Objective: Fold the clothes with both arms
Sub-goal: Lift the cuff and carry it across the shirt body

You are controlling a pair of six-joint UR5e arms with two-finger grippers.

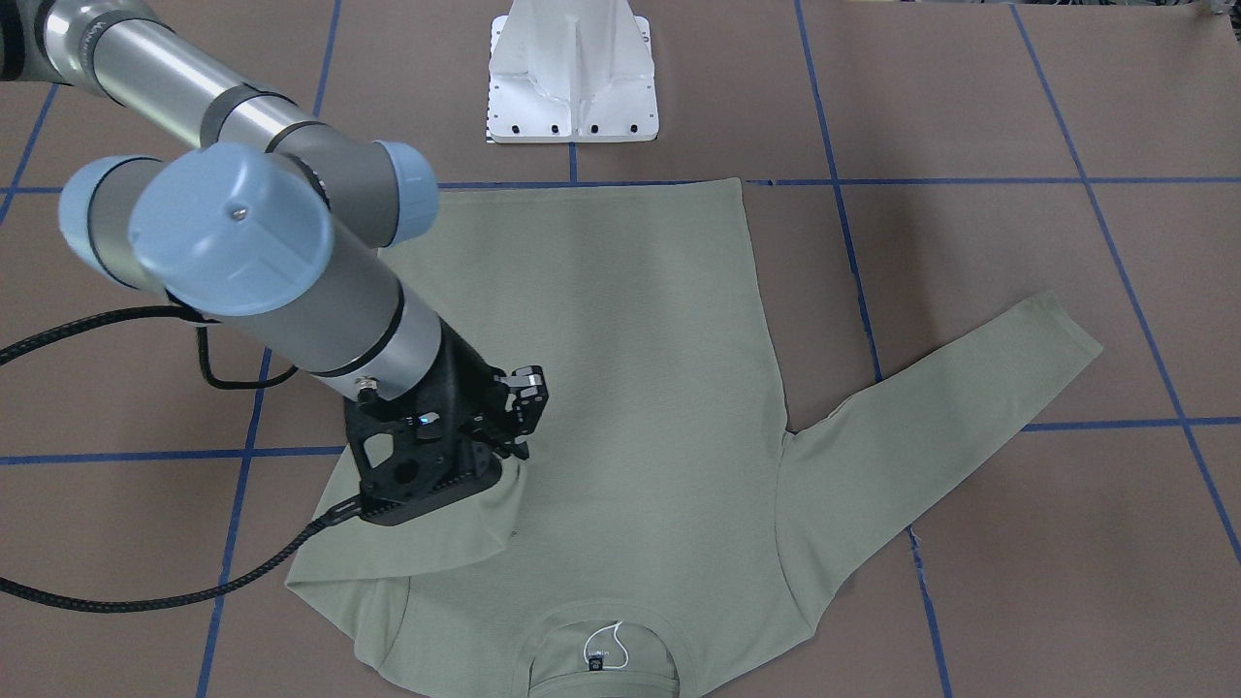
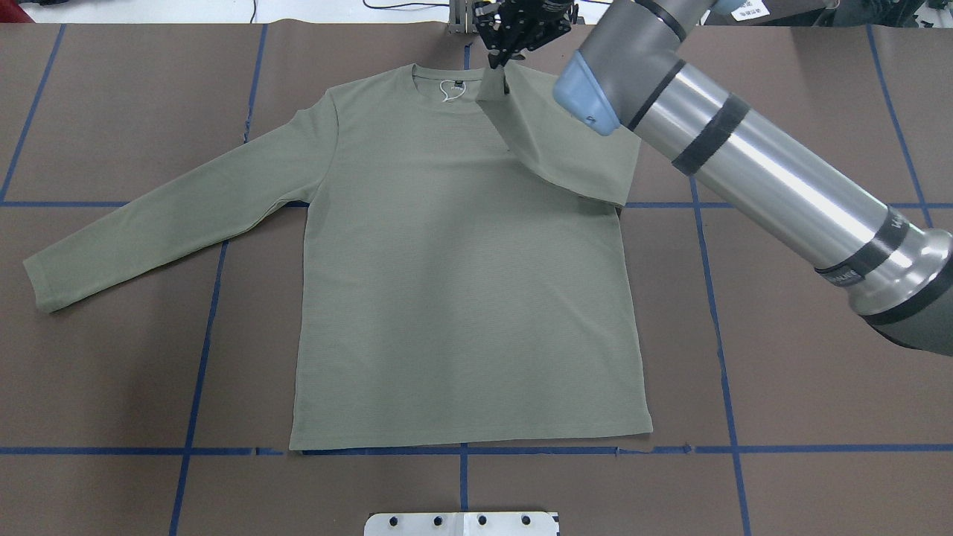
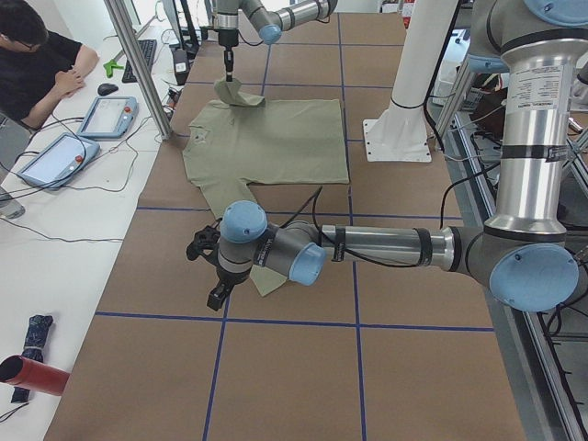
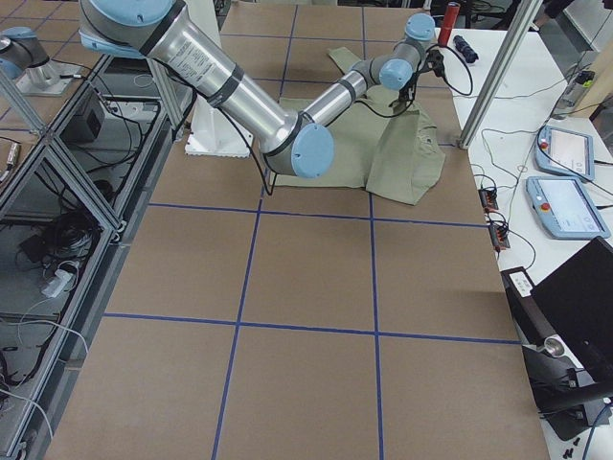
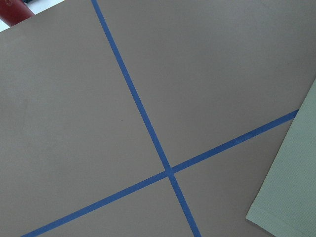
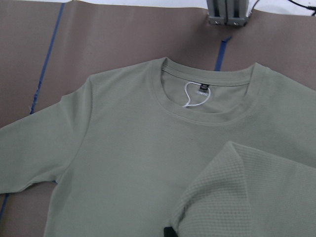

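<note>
shirt lies flat on the table, neck label showing, collar at the far edge, hem near the robot; a flat body gives clean fold lines; right gripper is pinched onto the cuff end of the right sleeve, held up just beside the collar, so the sleeve drapes diagonally over the right shoulder; reads as the sleeve-in fold, early in the task; left sleeve is spread flat out to the left, not yet folded; left gripper hovers over bare table near that cuff, probably staged for the mirror fold; can't tell if its claw is apart or together; next move needs the cuff laid down without dragging the shoulder
</note>
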